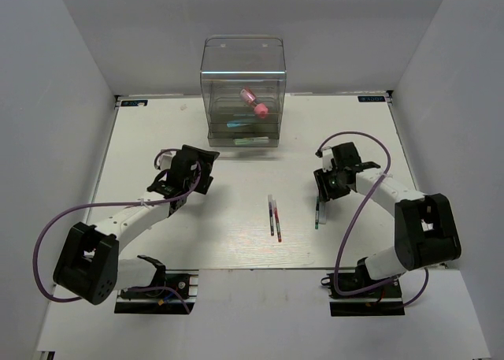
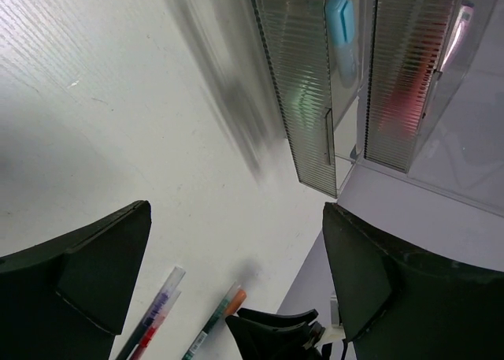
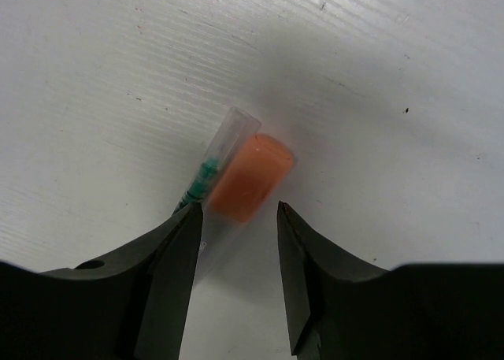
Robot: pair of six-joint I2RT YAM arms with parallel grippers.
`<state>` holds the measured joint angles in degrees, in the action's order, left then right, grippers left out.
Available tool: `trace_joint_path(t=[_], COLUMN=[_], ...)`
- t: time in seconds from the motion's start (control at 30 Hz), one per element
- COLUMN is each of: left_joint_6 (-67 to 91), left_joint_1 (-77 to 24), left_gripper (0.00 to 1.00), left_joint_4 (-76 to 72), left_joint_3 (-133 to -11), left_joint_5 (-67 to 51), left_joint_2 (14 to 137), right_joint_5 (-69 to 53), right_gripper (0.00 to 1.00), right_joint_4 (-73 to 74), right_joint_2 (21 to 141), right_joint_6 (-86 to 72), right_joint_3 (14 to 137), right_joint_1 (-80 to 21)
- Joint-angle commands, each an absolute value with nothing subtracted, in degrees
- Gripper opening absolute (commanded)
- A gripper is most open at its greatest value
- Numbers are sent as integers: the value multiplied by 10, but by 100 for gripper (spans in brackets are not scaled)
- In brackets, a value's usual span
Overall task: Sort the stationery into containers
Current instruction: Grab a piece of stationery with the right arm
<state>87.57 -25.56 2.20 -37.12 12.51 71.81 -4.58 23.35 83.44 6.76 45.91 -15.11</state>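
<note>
Counted from above: one clear organiser (image 1: 244, 61) at the far edge of the table (image 1: 150, 131), with one pink cylinder (image 1: 255, 102) in its upper part and one light blue stick (image 1: 236, 125) lower down. Three thin pens lie loose on the table: a purple pen (image 1: 271, 215) and a red pen (image 1: 278, 226) side by side in the middle, and a green pen (image 1: 317, 215) off to their right, poking out from under the right arm's head.

The right wrist camera adds a fourth loose item that the top view partly hides: an orange-capped marker (image 3: 250, 177), lying against the green pen. The right gripper (image 3: 239, 209) straddles the marker. Its jaws are partly apart, with a strip of shadowed table showing beside the right finger, so they are not clamped.

The left gripper (image 2: 236, 210) (well apart from every pen) has its jaws spread wide with nothing held between them. Its camera looks up at the organiser's ribbed drawers.
</note>
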Motion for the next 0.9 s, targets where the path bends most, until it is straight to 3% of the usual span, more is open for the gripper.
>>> trace_joint_path(t=[0.0, 0.4, 0.53, 0.67, 0.87], left_joint_6=[876, 882, 892, 903, 915], left_joint_1=[-253, -253, -248, -248, -248], left_gripper=[100, 100, 100, 100, 100], left_joint_4=[37, 9, -4, -33, -54], left_joint_3=[-370, -340, -321, -302, -289], left_joint_5=[124, 124, 124, 116, 88], left_joint_2=[702, 674, 668, 668, 686], right_joint_5=[-35, -10, -28, -67, -117], right_gripper=[49, 49, 39, 23, 12], right_joint_4=[215, 224, 233, 238, 225], right_joint_2=[845, 897, 915, 923, 887], right_joint_6=[55, 41, 46, 67, 173], right_joint_3=[451, 462, 473, 484, 548], right_joint_1=[-149, -148, -149, -149, -151])
